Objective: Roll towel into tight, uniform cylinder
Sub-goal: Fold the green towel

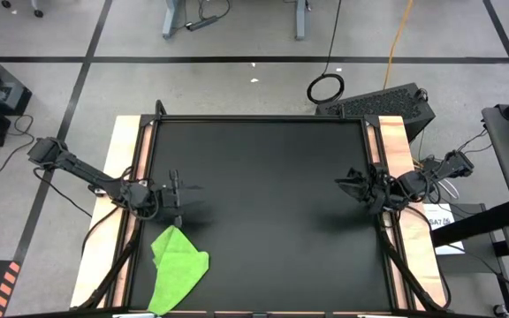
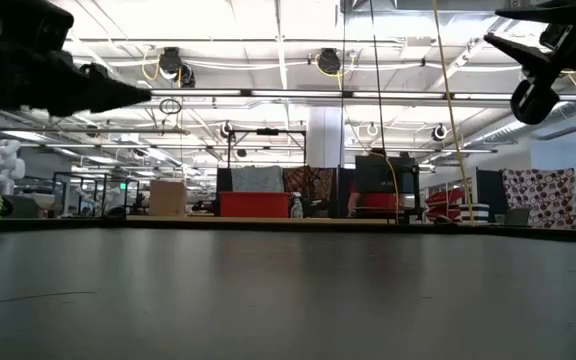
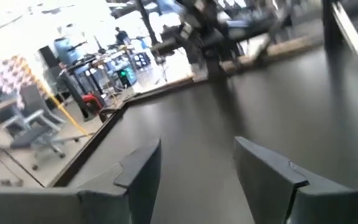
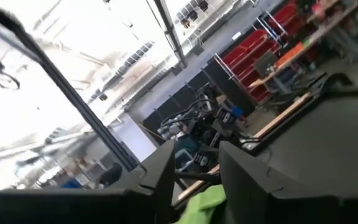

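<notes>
Meanwhile, the small lime-green soft cloth towel is lying crumpled and unrolled at seven o'clock on the black tabletop, apparently awaiting its first fold. Just beside it at nine o'clock, the left gripper is hovering with fingers spread wide and empty, seemingly readying a grasp. At three o'clock, the right gripper is waiting, parted slightly, holding nothing.

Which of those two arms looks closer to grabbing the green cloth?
Probably the left. In the high view the left gripper hangs just beyond the towel, which lies crumpled at the table's near left corner, and its fingers are open. The right gripper is across the table.
</notes>
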`<state>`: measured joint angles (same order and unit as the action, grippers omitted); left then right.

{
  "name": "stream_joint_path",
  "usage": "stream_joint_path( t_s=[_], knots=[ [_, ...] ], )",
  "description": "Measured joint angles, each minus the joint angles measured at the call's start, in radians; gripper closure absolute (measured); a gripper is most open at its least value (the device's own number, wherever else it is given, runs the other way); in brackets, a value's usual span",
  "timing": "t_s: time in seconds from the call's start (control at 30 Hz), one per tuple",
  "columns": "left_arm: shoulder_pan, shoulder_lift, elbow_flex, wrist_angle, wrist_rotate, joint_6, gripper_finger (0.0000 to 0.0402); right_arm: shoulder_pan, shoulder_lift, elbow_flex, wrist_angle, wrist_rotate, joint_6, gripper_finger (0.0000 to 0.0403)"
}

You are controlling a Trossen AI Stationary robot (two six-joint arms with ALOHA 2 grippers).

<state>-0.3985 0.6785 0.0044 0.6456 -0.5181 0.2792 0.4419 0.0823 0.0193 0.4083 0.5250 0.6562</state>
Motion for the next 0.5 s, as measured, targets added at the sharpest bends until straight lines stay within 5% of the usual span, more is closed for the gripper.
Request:
stream_joint_path(
  t_s=[0.33,0.5],
  knots=[
    [0.000,0.000,0.004,0.340,-0.041,-0.657,0.0196,-0.004,0.000,0.000,0.103,0.000,0.147,0.0287],
    [0.000,0.000,0.076,0.344,-0.037,-0.744,0.0196,-0.005,0.014,0.000,0.135,0.079,0.169,0.0287]
  ],
)
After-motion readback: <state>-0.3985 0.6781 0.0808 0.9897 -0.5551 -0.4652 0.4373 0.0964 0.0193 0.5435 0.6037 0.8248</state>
